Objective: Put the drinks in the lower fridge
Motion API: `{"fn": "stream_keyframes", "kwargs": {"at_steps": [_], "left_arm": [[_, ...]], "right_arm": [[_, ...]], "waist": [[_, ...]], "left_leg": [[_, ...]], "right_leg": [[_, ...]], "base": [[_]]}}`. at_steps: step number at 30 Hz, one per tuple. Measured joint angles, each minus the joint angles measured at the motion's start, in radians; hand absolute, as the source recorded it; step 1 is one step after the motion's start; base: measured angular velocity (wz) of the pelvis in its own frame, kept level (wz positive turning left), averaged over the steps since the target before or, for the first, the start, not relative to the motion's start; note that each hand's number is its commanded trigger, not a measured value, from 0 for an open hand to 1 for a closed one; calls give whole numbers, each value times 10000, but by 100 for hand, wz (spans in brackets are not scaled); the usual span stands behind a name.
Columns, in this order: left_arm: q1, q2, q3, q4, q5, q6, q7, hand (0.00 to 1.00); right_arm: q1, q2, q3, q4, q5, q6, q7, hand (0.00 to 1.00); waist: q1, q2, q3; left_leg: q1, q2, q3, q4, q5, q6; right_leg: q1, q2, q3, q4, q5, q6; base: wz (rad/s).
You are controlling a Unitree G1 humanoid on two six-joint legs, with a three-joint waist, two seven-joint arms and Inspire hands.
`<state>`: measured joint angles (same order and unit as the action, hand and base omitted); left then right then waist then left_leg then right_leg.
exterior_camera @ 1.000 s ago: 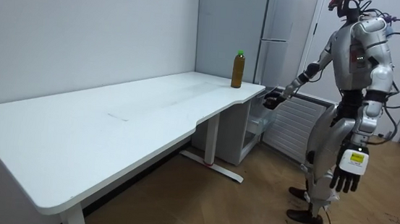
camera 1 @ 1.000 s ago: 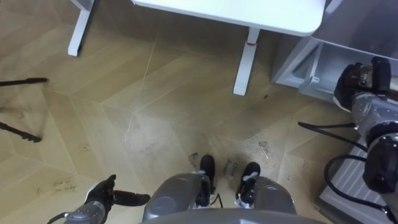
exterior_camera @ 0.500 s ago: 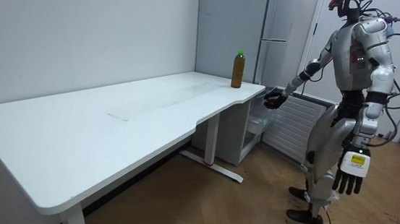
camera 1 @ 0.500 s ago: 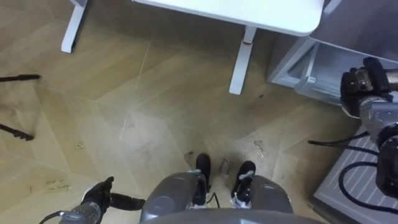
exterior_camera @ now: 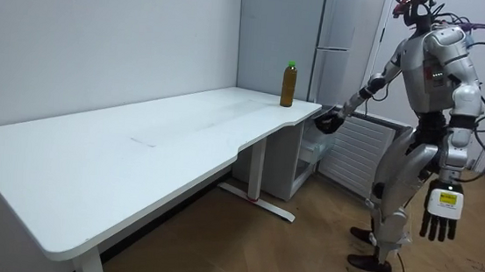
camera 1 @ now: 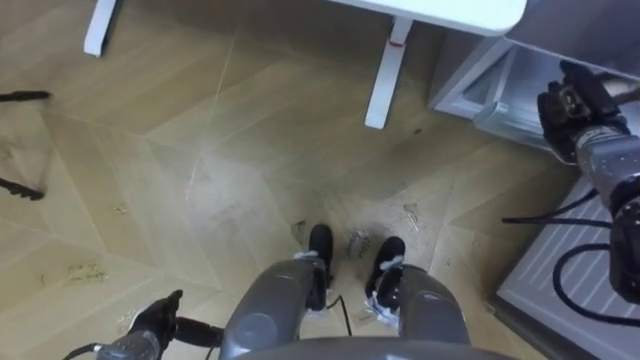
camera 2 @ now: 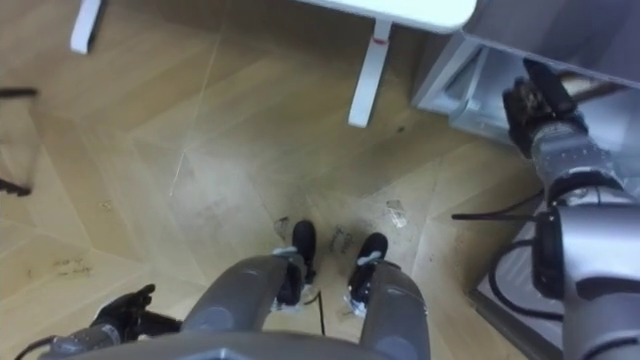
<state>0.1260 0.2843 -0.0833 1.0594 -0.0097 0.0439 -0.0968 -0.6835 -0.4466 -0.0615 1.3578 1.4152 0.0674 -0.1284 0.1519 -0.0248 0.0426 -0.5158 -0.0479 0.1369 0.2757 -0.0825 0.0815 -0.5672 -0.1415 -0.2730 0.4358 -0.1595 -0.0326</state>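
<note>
A brown drink bottle with a green cap (exterior_camera: 288,85) stands upright near the far end of the white desk (exterior_camera: 136,144). I stand on the wooden floor past that end, facing the grey fridge (exterior_camera: 339,39). Its lower compartment (exterior_camera: 312,149) is open, and the open door (camera 1: 478,82) shows as a white slatted panel on my right. My right hand (camera 1: 575,105) reaches out at desk height in front of that opening, fingers closed around a drink. My left hand (exterior_camera: 440,215) hangs by my thigh with straight fingers, also seen low in the left eye view (camera 1: 150,330).
A white desk leg (camera 1: 383,75) stands just left of the fridge opening. A white slatted panel (camera 1: 560,280) lies low on my right with dark cables across it. Dark tripod legs (camera 1: 20,140) reach in from the left. Bare wooden floor (camera 1: 250,170) lies ahead.
My left hand has swung a little further out to the room view's right. The right hand stays by the fridge opening, at about the same height. The eye views have shifted with my head.
</note>
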Motion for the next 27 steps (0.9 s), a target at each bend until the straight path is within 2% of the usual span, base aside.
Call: {"fn": "stream_keyframes", "kwargs": {"at_steps": [5,10,18,19,20,27], "left_arm": [[-3,-1,0,42,4,11,19,0],[-3,-21,-18,46,4,1,77,0],[-8,-36,-599,53,-251,-12,129,0],[-8,-48,-598,55,-372,-12,205,0],[-8,-48,-593,55,-413,-14,272,0],[-8,-62,-590,53,-673,-68,660,0]], "right_arm": [[-54,-52,-437,-272,77,-57,-437,100],[-107,-109,-608,-370,-156,-63,-747,100],[-304,-168,-592,-372,-3,-142,-1146,100],[-319,-168,-598,-392,7,-154,-1203,80],[-349,-174,-601,-398,38,-168,-1253,0],[-461,-295,-610,-546,325,-370,-1801,0]], "waist": [[211,21,-8],[197,27,-2],[161,36,7],[150,37,7],[145,36,8],[154,88,35]], "left_leg": [[-355,-15,-34,160,37,-9],[-415,-78,-32,202,54,-5],[-559,-88,-27,236,58,3],[-576,-86,-27,235,58,3],[-592,-86,-27,228,58,3],[-703,-154,-27,236,57,4]], "right_leg": [[-361,-55,-4,283,-33,-51],[-493,-172,-14,480,-122,-48],[-624,-189,-14,482,-130,-49],[-634,-185,-14,482,-130,-47],[-655,-185,-14,490,-133,-44],[-826,-289,-35,656,-235,-31]], "base": [[5],[4],[0],[0],[0],[2]]}}
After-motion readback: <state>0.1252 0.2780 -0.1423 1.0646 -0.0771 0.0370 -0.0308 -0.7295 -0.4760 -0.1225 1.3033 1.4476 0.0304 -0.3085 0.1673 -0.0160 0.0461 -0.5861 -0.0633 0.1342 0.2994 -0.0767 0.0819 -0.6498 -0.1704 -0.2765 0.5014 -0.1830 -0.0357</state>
